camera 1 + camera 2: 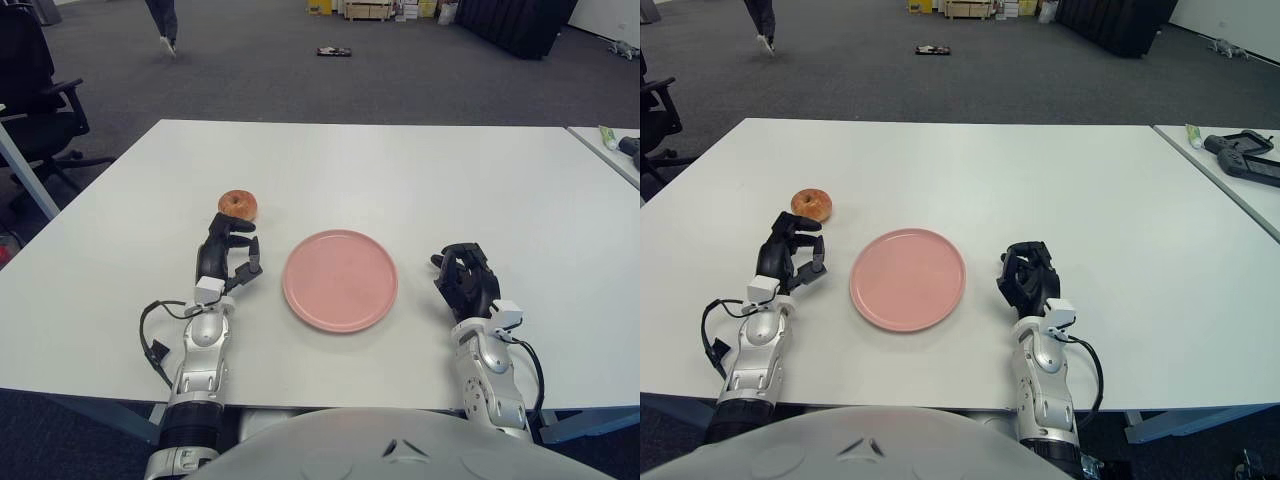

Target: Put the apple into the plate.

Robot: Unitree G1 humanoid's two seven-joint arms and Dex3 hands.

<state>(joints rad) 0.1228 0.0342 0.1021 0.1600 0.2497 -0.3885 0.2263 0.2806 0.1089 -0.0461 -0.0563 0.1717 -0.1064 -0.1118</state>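
Apple on the desk [420, 170], just beyond the left hand's fingers, outside the plate.

The white desk carries everything. The pink plate [340, 279] lies flat between the two hands, to the right of the left fingers and to the left of the right ones. The left hand [228, 254] hovers or rests beside the plate's left edge, its fingers [243, 243] loosely curled and grasping nothing, tips reaching toward the apple [238, 205]. The right hand [465, 279] shows beside the plate's right edge, fingers bent inward, gripping nothing. The reddish-brown apple sits just ahead of the left fingertips; whether they touch it I cannot tell.
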